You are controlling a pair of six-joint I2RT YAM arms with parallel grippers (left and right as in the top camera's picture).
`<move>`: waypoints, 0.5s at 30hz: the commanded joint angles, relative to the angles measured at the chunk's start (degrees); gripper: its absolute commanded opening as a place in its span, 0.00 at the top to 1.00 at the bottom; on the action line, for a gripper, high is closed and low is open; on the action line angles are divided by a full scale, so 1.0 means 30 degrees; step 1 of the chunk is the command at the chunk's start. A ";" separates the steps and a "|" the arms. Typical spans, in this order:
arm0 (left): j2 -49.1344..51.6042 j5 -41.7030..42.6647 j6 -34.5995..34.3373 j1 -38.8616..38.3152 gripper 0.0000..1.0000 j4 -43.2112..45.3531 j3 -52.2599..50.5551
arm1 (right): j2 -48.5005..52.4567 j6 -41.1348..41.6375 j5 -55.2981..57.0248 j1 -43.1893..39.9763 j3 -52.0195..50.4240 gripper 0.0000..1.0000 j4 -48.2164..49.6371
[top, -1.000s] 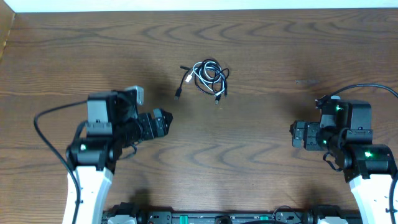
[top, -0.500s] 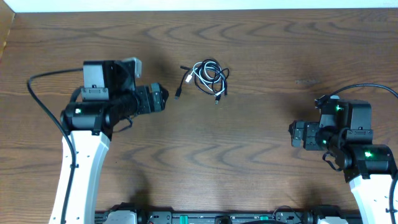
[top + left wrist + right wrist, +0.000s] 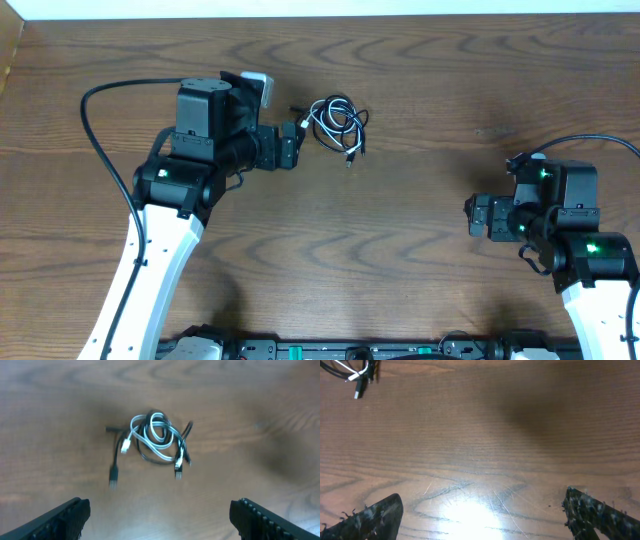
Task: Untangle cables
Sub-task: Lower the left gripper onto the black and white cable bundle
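Observation:
A small tangle of cables (image 3: pixel 335 122) lies on the wooden table at the upper middle of the overhead view: black and white thin leads looped together, plug ends sticking out. In the left wrist view the cables (image 3: pixel 152 442) sit ahead of the jaws, a black plug trailing to the left. My left gripper (image 3: pixel 296 146) hovers just left of the tangle, open and empty, its fingertips (image 3: pixel 65 515) wide apart. My right gripper (image 3: pixel 474 215) is open and empty at the right, far from the tangle. A corner of the cables (image 3: pixel 357 372) shows at the top left of the right wrist view.
Thick black robot wiring (image 3: pixel 95 150) (image 3: pixel 590 140) loops beside the left arm and above the right arm. The table's far edge (image 3: pixel 320 15) meets a white wall.
My left arm has swung up and to the right, bringing its open gripper close to the left side of the tangle. The right arm and the cables have not moved.

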 commanded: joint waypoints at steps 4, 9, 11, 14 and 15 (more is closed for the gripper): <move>0.0692 -0.0146 0.0248 -0.0736 0.06 0.2761 0.0452 | 0.0007 -0.0080 -0.0109 -0.0095 0.0444 0.01 0.0000; 0.3016 -0.0058 0.0182 -0.1355 0.05 0.2987 0.1035 | 0.0007 -0.0080 -0.0109 -0.0102 0.0444 0.01 0.0007; 0.4284 -0.0117 0.0189 -0.1435 0.05 0.1865 0.2164 | 0.0000 -0.0080 -0.0117 -0.0102 0.0444 0.01 0.0015; 0.6404 -0.0138 0.0663 -0.1472 0.05 -0.0058 0.4626 | 0.0007 -0.0080 -0.0117 -0.0102 0.0444 0.01 0.0007; 0.6921 -0.0146 0.0874 -0.1523 0.05 -0.0350 0.5195 | 0.0007 -0.0080 -0.0109 -0.0102 0.0444 0.01 0.0007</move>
